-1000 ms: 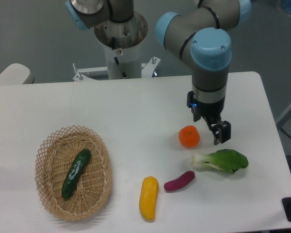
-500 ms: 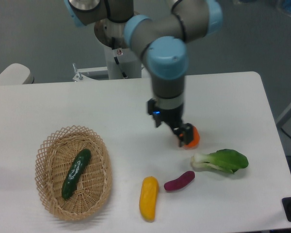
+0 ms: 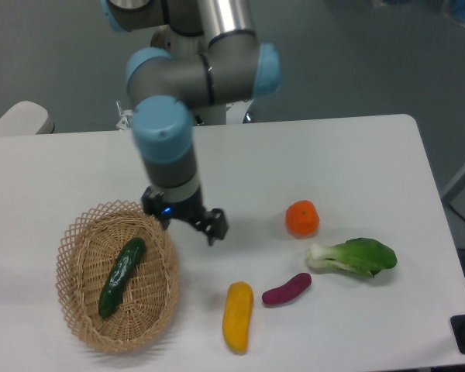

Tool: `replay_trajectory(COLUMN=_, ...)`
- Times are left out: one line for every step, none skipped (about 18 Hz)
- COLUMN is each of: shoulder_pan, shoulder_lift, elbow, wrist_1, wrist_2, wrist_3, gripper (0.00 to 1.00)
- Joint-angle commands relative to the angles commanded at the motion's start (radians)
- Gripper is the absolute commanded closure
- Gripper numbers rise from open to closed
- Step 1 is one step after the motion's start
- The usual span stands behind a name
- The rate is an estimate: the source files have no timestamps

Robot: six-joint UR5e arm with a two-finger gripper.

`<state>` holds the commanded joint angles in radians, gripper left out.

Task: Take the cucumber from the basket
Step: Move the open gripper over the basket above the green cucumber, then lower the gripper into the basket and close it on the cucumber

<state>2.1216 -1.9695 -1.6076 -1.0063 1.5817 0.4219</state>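
Note:
The dark green cucumber [image 3: 121, 276] lies slanted inside the oval tan wicker basket [image 3: 79, 317] at the front left of the white table. My gripper [image 3: 187, 223] hangs above the basket's right rim, up and to the right of the cucumber, not touching it. Its fingers [image 3: 215, 225] stand apart and hold nothing.
An orange fruit [image 3: 302, 218] sits right of centre. A bok choy [image 3: 356, 257] lies right of it, a purple vegetable [image 3: 287, 289] and a yellow vegetable [image 3: 237, 316] lie at the front. The robot's base [image 3: 192, 93] stands at the back.
The arm has swung left across the table, from beside the orange fruit to above the basket's right rim. The vegetables and the basket have not moved.

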Motion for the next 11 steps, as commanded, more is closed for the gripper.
replay_trajectory(shoulder_pan=-0.003, shoulder_lift=-0.014, elbow=0.0, wrist_1=0.0, wrist_2=-0.009, wrist_3=-0.002, gripper=0.0)
replay_trajectory(shoulder_pan=-0.012, shoulder_lift=-0.025, elbow=0.002, wrist_1=0.002, wrist_2=-0.009, wrist_3=-0.002, gripper=0.0)
replay_trajectory(shoulder_pan=-0.031, shoulder_lift=-0.037, elbow=0.002, wrist_1=0.005, wrist_2=-0.009, wrist_3=-0.002, gripper=0.0)
replay_trajectory(shoulder_pan=-0.044, shoulder_lift=-0.048, elbow=0.0, wrist_1=0.008, wrist_2=-0.009, wrist_3=-0.002, gripper=0.0)
replay_trajectory(shoulder_pan=-0.051, shoulder_lift=-0.058, elbow=0.0, wrist_1=0.008, wrist_2=-0.008, wrist_3=0.0, gripper=0.0)
replay_trajectory(shoulder_pan=-0.057, shoulder_lift=-0.063, elbow=-0.003, wrist_1=0.009, wrist_2=-0.008, wrist_3=-0.002, gripper=0.0)
replay_trajectory(shoulder_pan=-0.068, shoulder_lift=-0.068, elbow=-0.005, wrist_1=0.009, wrist_2=-0.008, wrist_3=0.001, gripper=0.0)
replay_trajectory(shoulder_pan=-0.072, shoulder_lift=-0.068, elbow=-0.006, wrist_1=0.009, wrist_2=-0.008, wrist_3=0.0, gripper=0.0)
replay_trajectory(shoulder_pan=-0.075, shoulder_lift=-0.071, elbow=-0.011, wrist_1=0.011, wrist_2=-0.008, wrist_3=0.001, gripper=0.0)
replay_trajectory(shoulder_pan=-0.087, shoulder_lift=-0.077, elbow=-0.011, wrist_1=0.011, wrist_2=-0.008, wrist_3=0.0, gripper=0.0)
replay_trajectory(shoulder_pan=-0.1, shoulder_lift=-0.086, elbow=-0.009, wrist_1=0.011, wrist_2=-0.008, wrist_3=-0.002, gripper=0.0)
